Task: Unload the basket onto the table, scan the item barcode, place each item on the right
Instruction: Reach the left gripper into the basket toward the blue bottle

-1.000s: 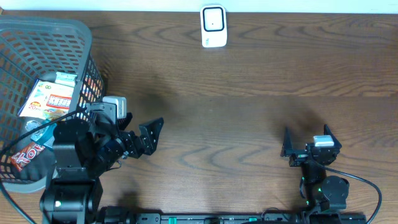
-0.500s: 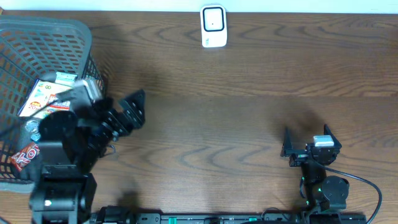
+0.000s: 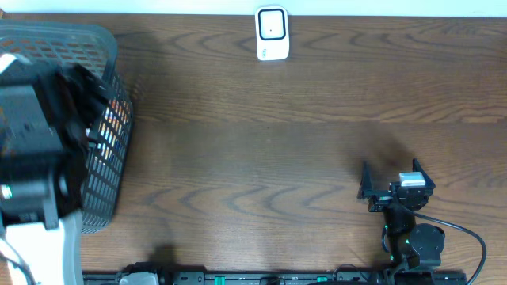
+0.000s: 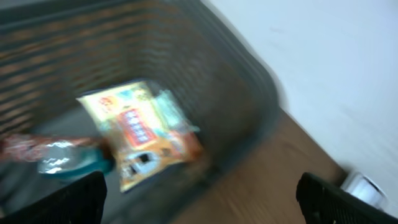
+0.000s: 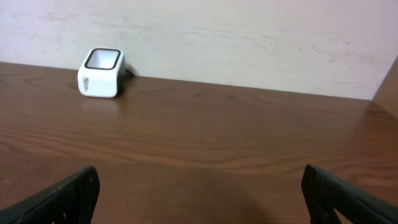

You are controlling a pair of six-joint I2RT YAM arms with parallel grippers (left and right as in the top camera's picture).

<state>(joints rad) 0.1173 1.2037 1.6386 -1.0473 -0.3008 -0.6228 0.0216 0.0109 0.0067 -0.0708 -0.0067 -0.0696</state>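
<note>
Jaws on both arms stand wide apart, and we see nothing between them. We find the left gripper point(image 4: 199, 205) raised over the grey mesh basket point(image 3: 104, 174) at the left end of the wooden table point(image 3: 261, 158). Its arm is a large blurred shape that hides most of the basket from overhead. From its wrist camera, also blurred, we look down into the basket. A yellow and orange packet point(image 4: 140, 134) lies flat on the basket floor, with a pale green packet point(image 4: 169, 104) showing at its far edge. A clear bluish wrapper point(image 4: 65, 163) touches its near left corner, and a reddish packet point(image 4: 18, 146) lies further left. We cannot tell through this blur which face carries a barcode. The white scanner point(image 3: 272, 33) stands upright at the far edge of the table, near the middle, just in front of the pale wall point(image 5: 249, 31) and well apart from the basket. The right gripper point(image 3: 390, 170) sits low at the near right of the table and points toward the far edge; in its wrist view the scanner shows far off to the left
</note>
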